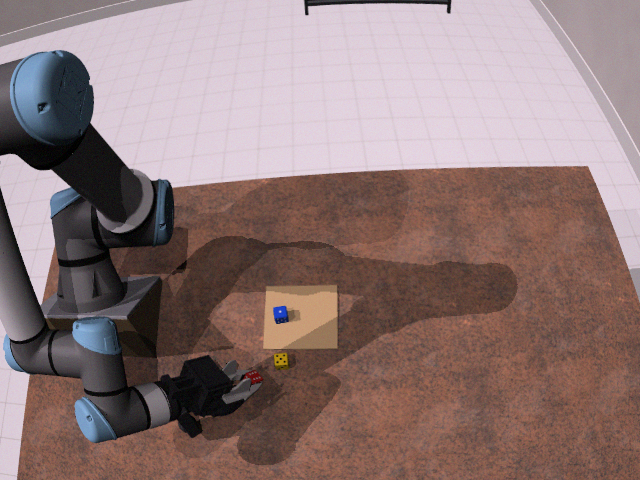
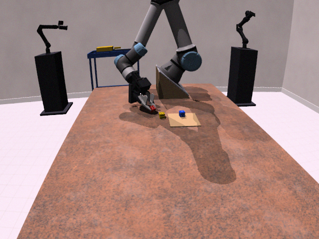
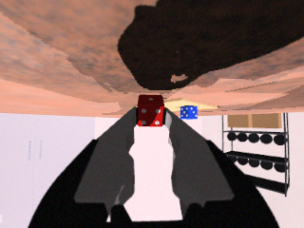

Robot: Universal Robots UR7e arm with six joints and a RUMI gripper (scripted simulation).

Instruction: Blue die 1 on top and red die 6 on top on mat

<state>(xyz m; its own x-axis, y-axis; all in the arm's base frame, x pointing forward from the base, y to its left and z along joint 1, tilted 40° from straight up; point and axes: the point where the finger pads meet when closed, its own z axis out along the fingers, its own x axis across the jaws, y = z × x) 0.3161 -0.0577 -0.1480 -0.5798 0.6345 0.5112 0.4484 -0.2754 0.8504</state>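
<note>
- Brown stone-look table [image 1: 465, 372] [image 2: 154, 167]: supports the work area.
- Tan mat [image 1: 315, 330] [image 2: 184, 122]: carries the blue die [image 1: 280, 313] [image 2: 181, 113] [image 3: 188, 112], 1 up.
- Gripper [image 1: 252, 381] [image 2: 152, 105] [image 3: 150, 108]: closed on the red die [image 1: 253, 377] [image 2: 152, 108] [image 3: 151, 110], off the mat, tilted.
- Yellow die [image 1: 280, 360] [image 2: 161, 115]: beside the mat, 5 up. Low travel toward the mat risks knocking it over.
- Risk: releasing the red die while tilted may roll it off 6.

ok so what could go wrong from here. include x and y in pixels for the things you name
The red die [image 1: 253, 377] [image 2: 152, 108] [image 3: 151, 110] is pinched tilted in the end effector [image 1: 250, 380] [image 2: 153, 106] [image 3: 150, 108], so it might tip onto a wrong face when released.

The yellow die [image 1: 281, 360] [image 2: 161, 115] sits close by, between it and the mat [image 1: 315, 320] [image 2: 184, 122] [image 3: 182, 104]; a low sideways move could knock it.
</note>
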